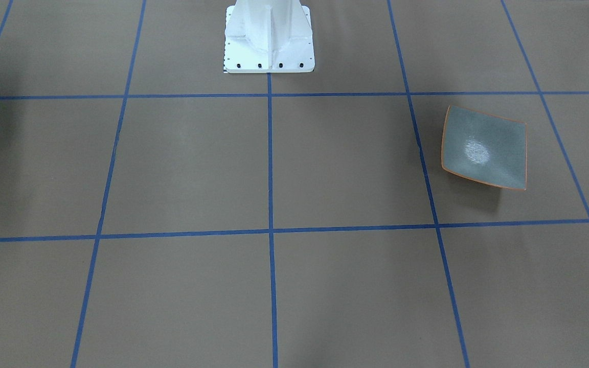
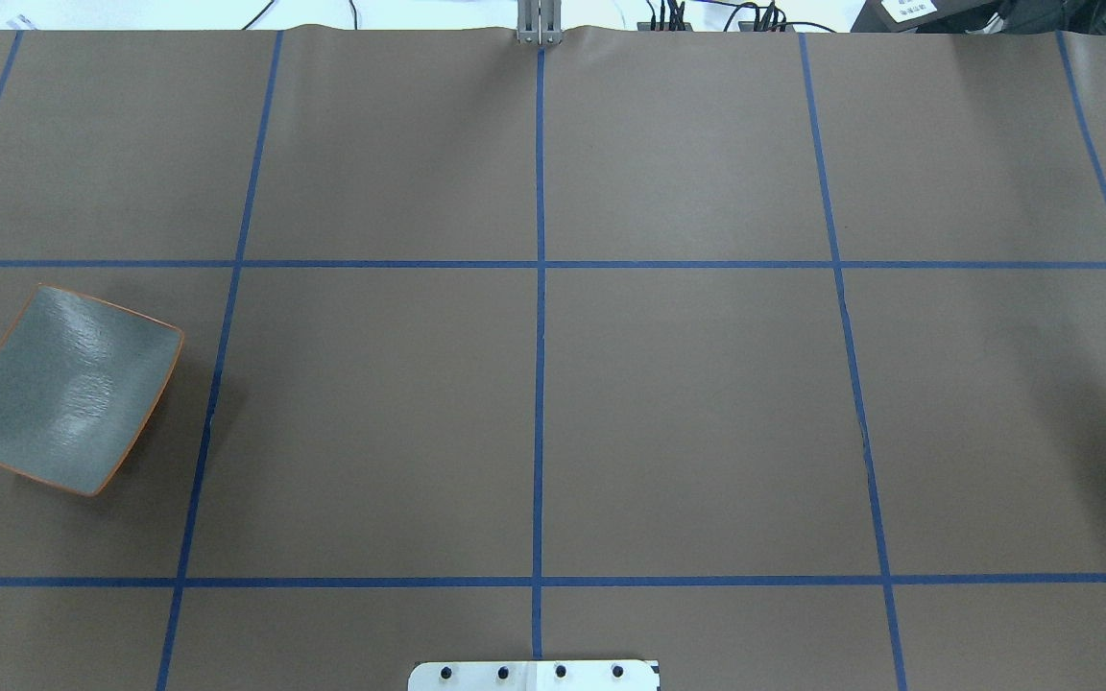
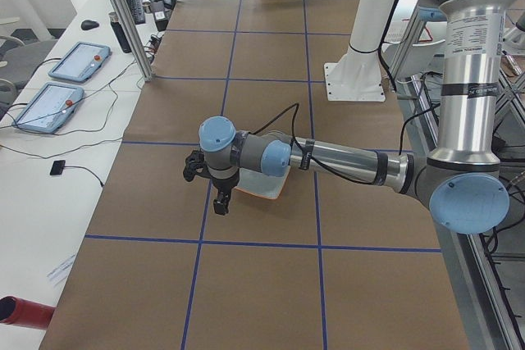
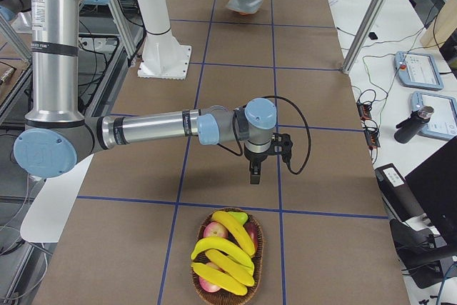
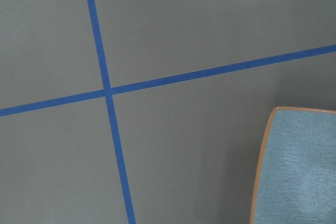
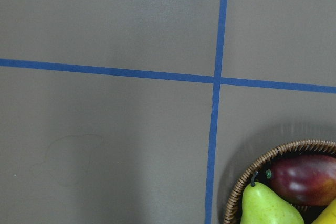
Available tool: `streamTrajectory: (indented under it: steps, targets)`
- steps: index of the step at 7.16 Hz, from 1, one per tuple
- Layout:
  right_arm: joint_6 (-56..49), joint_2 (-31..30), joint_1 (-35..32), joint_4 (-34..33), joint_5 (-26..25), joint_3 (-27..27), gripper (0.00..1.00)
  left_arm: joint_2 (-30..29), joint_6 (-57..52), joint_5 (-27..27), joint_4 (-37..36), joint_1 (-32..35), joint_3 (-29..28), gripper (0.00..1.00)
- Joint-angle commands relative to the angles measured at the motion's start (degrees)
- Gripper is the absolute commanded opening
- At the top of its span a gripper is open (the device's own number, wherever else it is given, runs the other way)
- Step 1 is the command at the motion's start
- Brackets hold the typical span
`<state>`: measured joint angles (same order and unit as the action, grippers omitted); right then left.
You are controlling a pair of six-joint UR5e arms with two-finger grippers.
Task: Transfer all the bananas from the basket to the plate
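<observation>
Bananas [image 4: 227,256] slantwise across basket [image 4: 260,251], far from plate [image 4: 245,3]; left hand [image 3: 221,205], right hand [image 4: 255,175]: open or closed, unclear.

Four long, curved yellow bananas [image 4: 223,251] lie close together in a round woven basket [image 4: 259,241]. The basket sits at the end of the brown table [image 2: 687,403] on the robot's right. The square grey-green plate [image 2: 63,389] with a thin orange rim lies flat, far away at the other end.
</observation>
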<state>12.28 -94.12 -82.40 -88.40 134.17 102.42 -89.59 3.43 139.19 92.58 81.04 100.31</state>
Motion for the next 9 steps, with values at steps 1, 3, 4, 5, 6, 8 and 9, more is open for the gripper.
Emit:
streamTrajectory:
  steps: [1,3,4,5,6,8,9]
  targets:
    - [-0.15,-0.01,0.22,1.46,0.74,-0.64,1.0,-0.15,0.0,2.05,0.14,0.09,-0.38,1.0]
    - [-0.33,-2.9,0.22,9.76,0.83,-2.65,1.0,0.46,-0.26,2.14,0.76,0.09,0.23,1.0]
    - [-0.24,-5.96,0.22,17.13,0.75,-4.32,1.0,0.47,-0.18,2.14,0.76,0.0,0.15,0.99]
    - [0.72,-6.25,0.22,23.47,1.01,-7.2,1.0,0.38,-0.09,2.14,0.76,0.09,0.14,1.0]
    - [0.99,-6.25,0.31,24.32,0.66,-8.63,1.0,0.29,-0.09,2.23,0.76,0.09,0.23,0.99]
    - [0.29,-8.26,0.22,25.46,0.66,-8.2,1.0,0.12,0.0,2.23,0.85,0.0,0.32,0.99]
    - [1.77,-8.62,0.22,26.34,0.4,-8.64,1.0,0.03,0.0,2.23,0.85,0.0,0.41,0.99]
